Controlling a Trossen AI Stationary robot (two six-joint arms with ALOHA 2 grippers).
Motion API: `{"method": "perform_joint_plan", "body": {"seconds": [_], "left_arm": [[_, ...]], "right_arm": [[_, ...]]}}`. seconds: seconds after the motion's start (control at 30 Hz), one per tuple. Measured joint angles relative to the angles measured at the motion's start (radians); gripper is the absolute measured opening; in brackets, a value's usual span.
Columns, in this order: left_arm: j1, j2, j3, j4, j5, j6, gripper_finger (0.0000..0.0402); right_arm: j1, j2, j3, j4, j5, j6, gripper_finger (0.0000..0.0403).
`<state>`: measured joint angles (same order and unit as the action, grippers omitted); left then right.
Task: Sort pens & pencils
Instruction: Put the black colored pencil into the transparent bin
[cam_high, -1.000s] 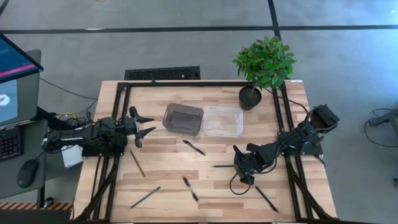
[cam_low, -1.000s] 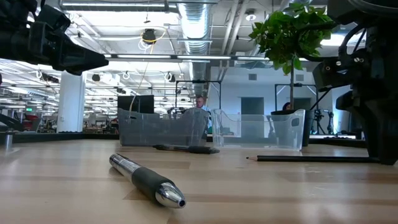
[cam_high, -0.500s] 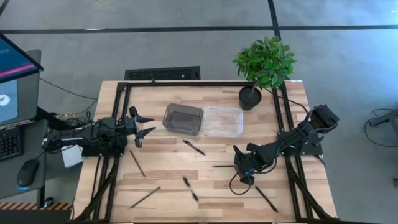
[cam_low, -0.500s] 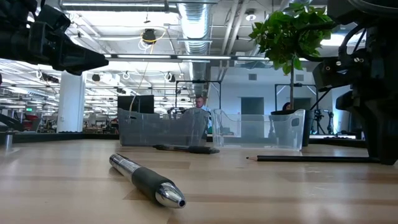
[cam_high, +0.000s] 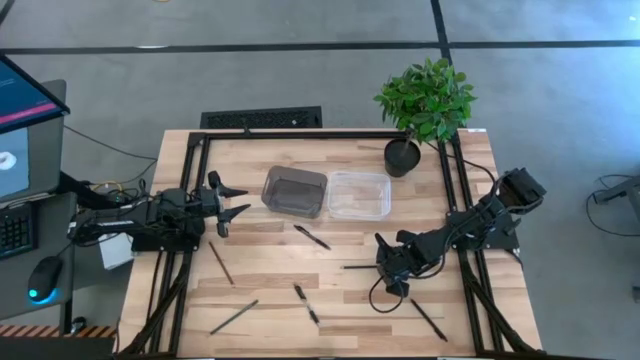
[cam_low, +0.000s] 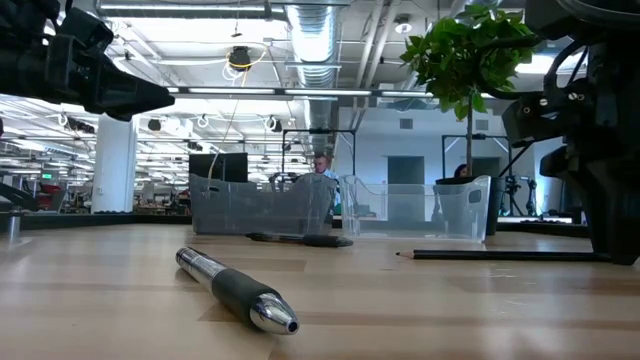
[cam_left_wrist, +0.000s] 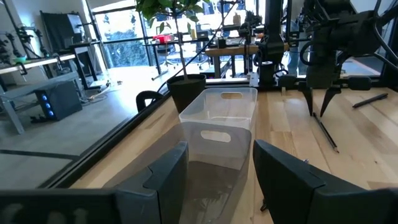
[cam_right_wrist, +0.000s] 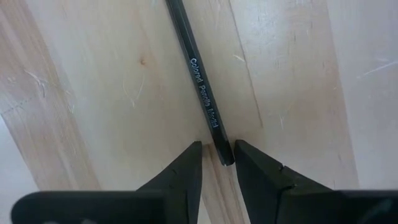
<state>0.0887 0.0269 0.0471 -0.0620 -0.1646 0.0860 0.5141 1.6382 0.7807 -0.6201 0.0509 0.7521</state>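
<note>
Two arms over a wooden surface (cam_high: 270, 235); nothing has shifted against the frames half a second and a second ago, arms and sticks all where they were.

Far left: left end effector (cam_high: 232, 205) hovers off the surface's left edge, fingers apart and holding nothing, pointing toward the trays. Its wrist view looks past the spread fingers (cam_left_wrist: 168, 177) at both trays in line.

Left part of the surface: one pencil (cam_high: 221, 263) lies slanted just below that end effector. A second pencil (cam_high: 234, 317) lies near the front edge.

Centre back: dark tray (cam_high: 295, 191), with a clear tray (cam_high: 360, 195) touching it on the right. Neither holds anything. One pen (cam_high: 312, 237) lies just in front of the dark tray. Another pen (cam_high: 306, 303) lies nearer the front; low view shows it close up, black grip and silver tip (cam_low: 240, 290).

Right of centre: third pencil (cam_high: 360, 266) lies flat, its right end under the right end effector (cam_high: 386, 265). Wrist view shows that pencil's dark end (cam_right_wrist: 205, 106) between the fingertips (cam_right_wrist: 186, 168), fingers slightly apart on either side of it, not clamped. Printed lettering runs along the shaft.

Right front: third pen (cam_high: 428, 320) lies slanted near the corner.

Back right corner: plant (cam_high: 425, 100) in a dark pot.
</note>
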Motion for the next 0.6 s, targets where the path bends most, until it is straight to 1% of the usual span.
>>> {"method": "perform_joint_plan", "body": {"seconds": [0.43, 0.6], "left_arm": [[0.000, 0.000, 0.000, 0.000, 0.000, 0.000, 0.0174], [0.000, 0.000, 0.000, 0.000, 0.000, 0.000, 0.0174]], "right_arm": [[0.000, 0.000, 0.000, 0.000, 0.000, 0.000, 0.0118], [0.000, 0.000, 0.000, -0.001, 0.001, 0.000, 0.0104]]}}
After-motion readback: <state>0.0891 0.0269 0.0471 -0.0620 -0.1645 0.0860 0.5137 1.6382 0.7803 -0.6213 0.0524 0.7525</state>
